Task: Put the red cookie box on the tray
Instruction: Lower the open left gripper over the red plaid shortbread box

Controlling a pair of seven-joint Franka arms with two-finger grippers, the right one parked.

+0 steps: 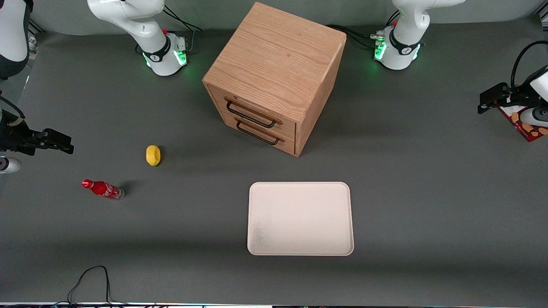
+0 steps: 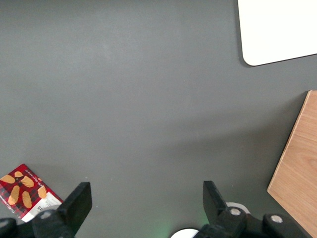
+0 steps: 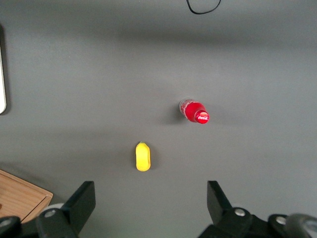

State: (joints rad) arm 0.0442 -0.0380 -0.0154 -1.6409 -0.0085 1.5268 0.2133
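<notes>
Nothing is held yet: we judge the task at its approach step. Going left to right in the front view, we pass the soda bottle (image 1: 102, 189) and a yellow object (image 1: 153, 155), then the drawer cabinet (image 1: 274, 77) and, nearer the camera, the bare tray (image 1: 300, 218). At the working arm's end of the table the red cookie box (image 1: 525, 125) lies flat, partly under our gripper (image 1: 486, 105), whose fingers (image 2: 77, 202) stand spread wide. Next we must lower onto the box.
</notes>
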